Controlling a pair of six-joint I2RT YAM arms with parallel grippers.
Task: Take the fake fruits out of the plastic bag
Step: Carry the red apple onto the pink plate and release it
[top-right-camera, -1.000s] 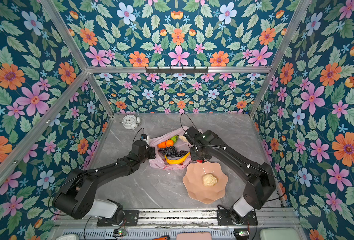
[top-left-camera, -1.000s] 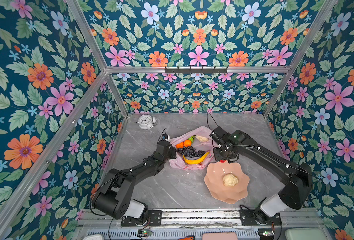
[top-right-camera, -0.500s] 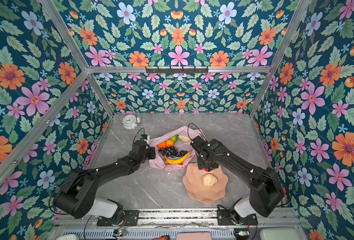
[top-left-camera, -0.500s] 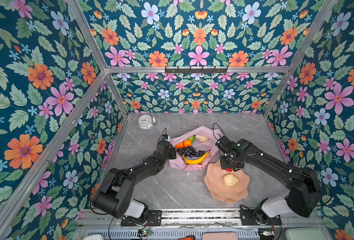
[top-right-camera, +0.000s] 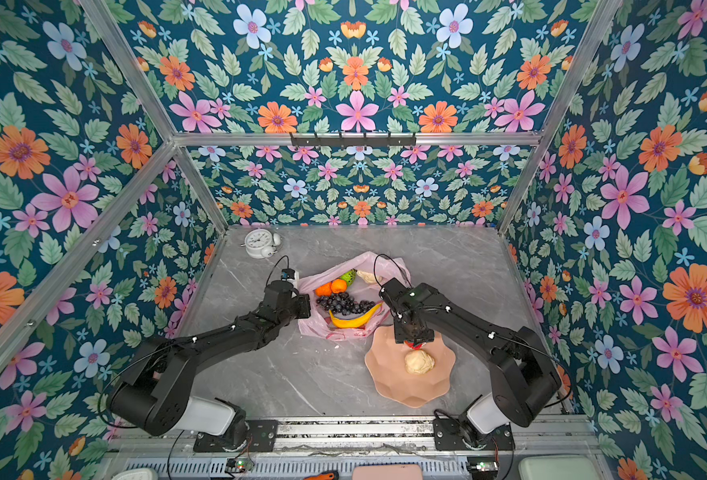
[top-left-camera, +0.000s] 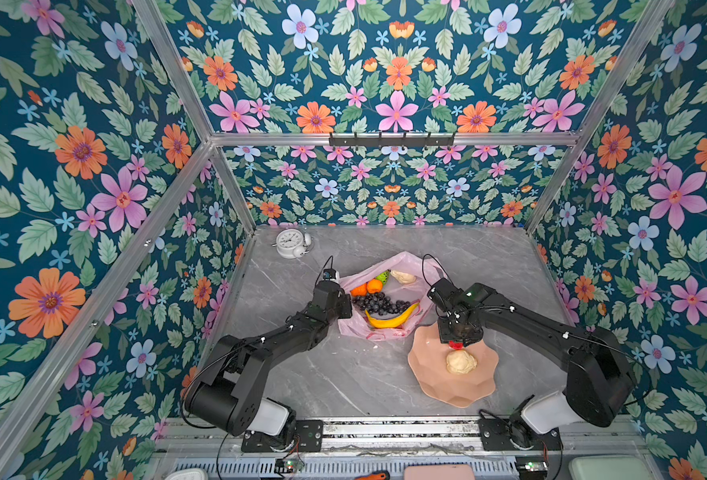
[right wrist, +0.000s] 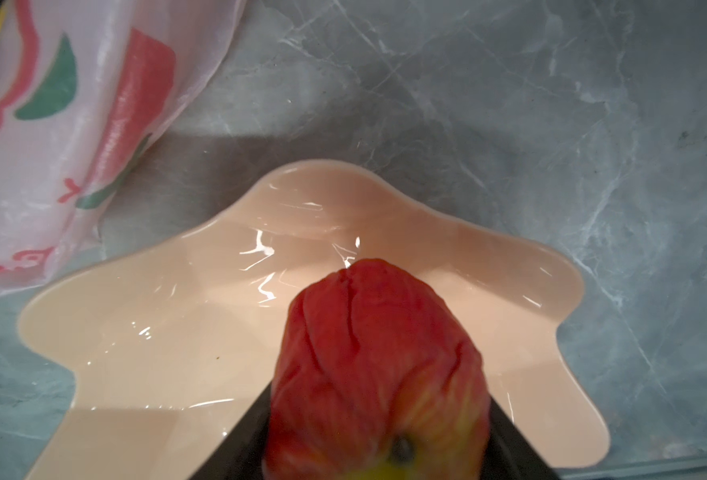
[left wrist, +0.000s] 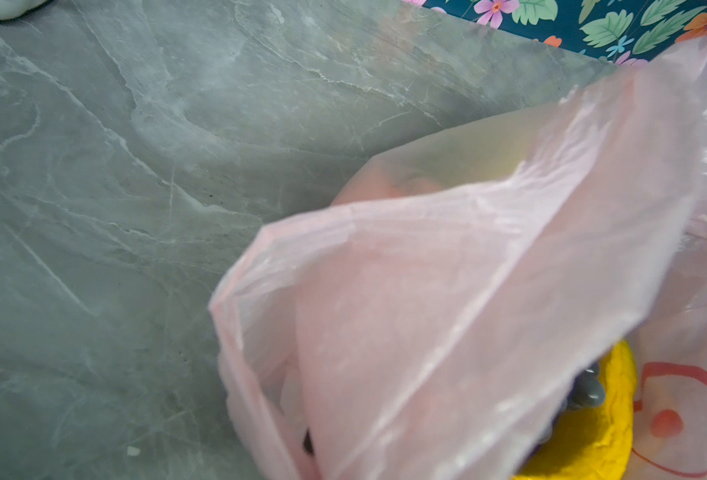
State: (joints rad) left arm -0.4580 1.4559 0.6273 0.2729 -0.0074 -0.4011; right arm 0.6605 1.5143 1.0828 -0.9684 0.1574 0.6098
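Fake fruits are split. Nearest me, one cream lumpy piece (top-left-camera: 460,361) sits in the scalloped bowl (top-left-camera: 426,388). The red apple (right wrist: 381,365) hangs over that bowl's far side, pinched in my right gripper (top-right-camera: 413,340). I judge this the drop step: next I spread those jaws, keeping the apple inside the rim and off the cream piece. Beyond, the plastic bag (top-left-camera: 412,262) lies open, its edge nipped tight by my left gripper (top-left-camera: 343,301). It holds a banana (top-left-camera: 391,319), grape bunch (top-left-camera: 374,302), oranges (top-left-camera: 367,287), green fruit (top-left-camera: 382,276) and a second cream piece (top-left-camera: 403,276). Bare table (top-left-camera: 343,374) surrounds both, and the alarm clock (top-left-camera: 293,244) stands well apart, far back.
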